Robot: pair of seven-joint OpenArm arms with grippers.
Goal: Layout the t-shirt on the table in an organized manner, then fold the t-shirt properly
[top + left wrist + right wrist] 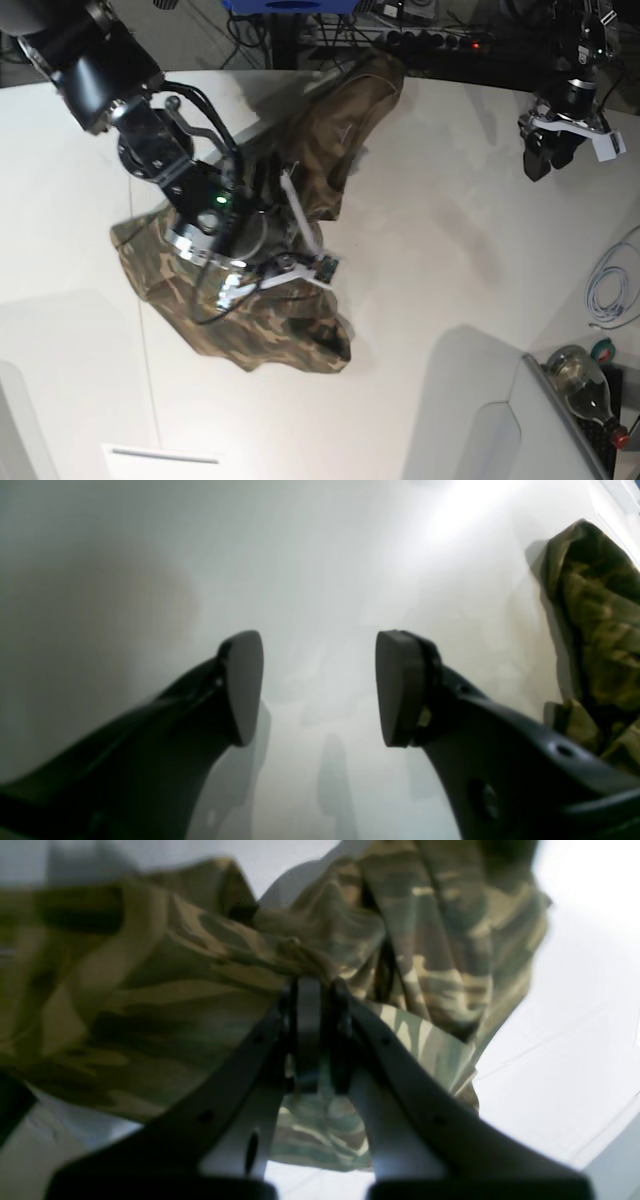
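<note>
The camouflage t-shirt (270, 330) lies crumpled on the white table (450, 250), stretching from the far edge toward the middle left. In the right wrist view my right gripper (315, 987) is shut on a bunched fold of the t-shirt (150, 990), with cloth spilling to both sides of the fingers. The right arm (215, 225) leans over the shirt and hides its middle. My left gripper (320, 680) hovers open over bare table (320, 555), nothing between its pads, with the t-shirt (595, 630) off to its right. In the base view the left gripper (545, 160) hangs at the far right, apart from the shirt.
A white cable (610, 290) loops at the table's right edge. A glass bottle (580, 375) lies beyond the lower right edge beside a grey panel (500, 440). Dark cables and equipment (430, 35) run behind the far edge.
</note>
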